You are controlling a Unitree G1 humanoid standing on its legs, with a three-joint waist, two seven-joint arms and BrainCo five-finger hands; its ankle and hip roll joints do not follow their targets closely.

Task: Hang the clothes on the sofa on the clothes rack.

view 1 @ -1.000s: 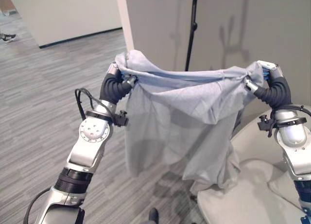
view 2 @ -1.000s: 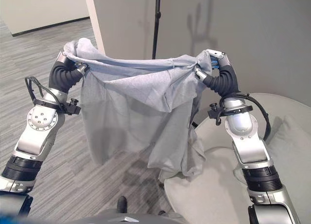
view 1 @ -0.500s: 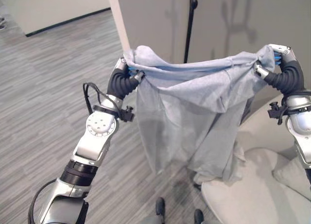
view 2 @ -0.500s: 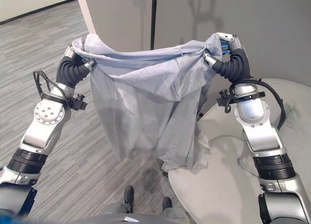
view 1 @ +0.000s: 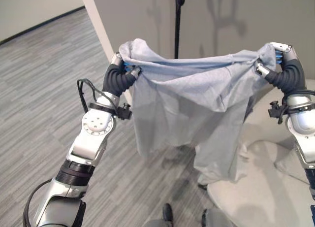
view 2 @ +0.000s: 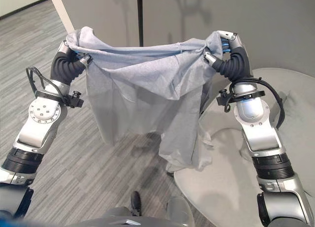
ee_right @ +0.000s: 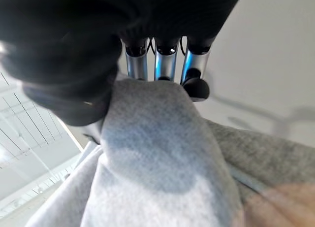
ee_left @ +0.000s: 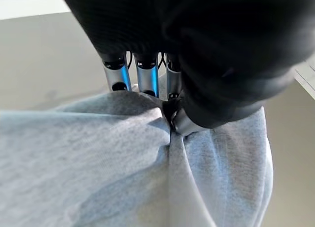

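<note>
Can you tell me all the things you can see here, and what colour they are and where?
Garment: one, light grey, held up in the air and stretched between the two hands, its lower part hanging down toward the sofa's edge.
Sofa: one, pale grey, low on the robot's right.
Clothes rack pole: one, black, standing upright behind the garment, in front of the wall.
Wall: grey, behind everything.
Floor: grey striped carpet, on the robot's left and below.
Left hand: one, silver fingers with a dark cover, curled round one top corner of the garment.
Right hand: one, same colours, gripping the other top corner.
</note>
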